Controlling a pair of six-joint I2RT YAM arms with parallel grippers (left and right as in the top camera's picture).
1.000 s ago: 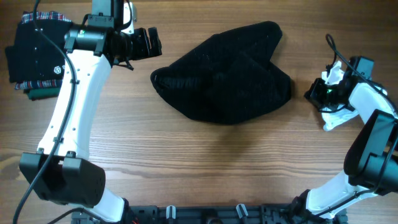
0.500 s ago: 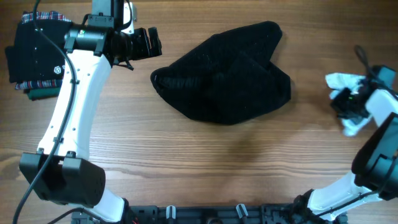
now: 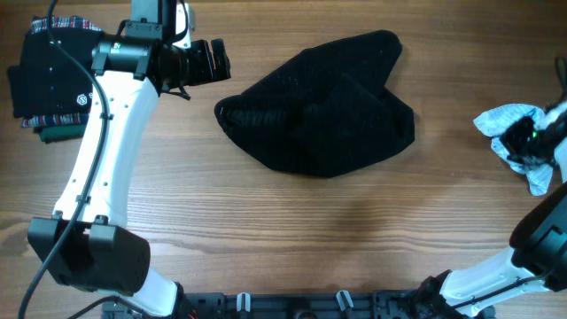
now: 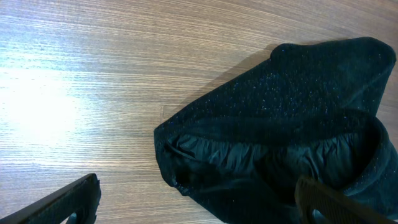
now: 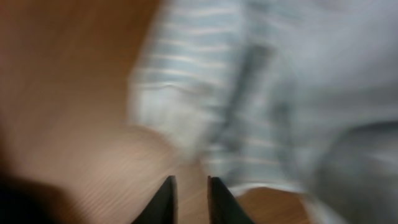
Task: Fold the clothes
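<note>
The black fuzzy knit garment (image 3: 319,106) lies bunched just toward 12 o'clock from the middle of the wooden table (image 3: 266,230). It is a lumpy heap with no clean edge laid over another, so judge the fold as not yet begun. In the left wrist view its open hem faces the camera and shows a smoother lining inside; no buttons can be made out.

Your left gripper (image 3: 211,60) hangs at about 10 o'clock, just beside the garment's 9 o'clock end, with its fingers spread wide and nothing between them. Your right gripper (image 3: 524,142) is far out at 3 o'clock, over the small light blue striped cloth (image 3: 503,118). In the blurred wrist view its fingertips (image 5: 166,198) stand a narrow gap apart, with bare wood showing between them and no cloth pinched.

The step in hand looks like parking that cloth clear of the work. Next, you probably need the right arm back toward the garment's 3 o'clock side. Then each gripper takes an outer edge and draws the heap flat before any fold.

The folded black garment with plaid trim (image 3: 44,75) at 10 o'clock needs no attention.
</note>
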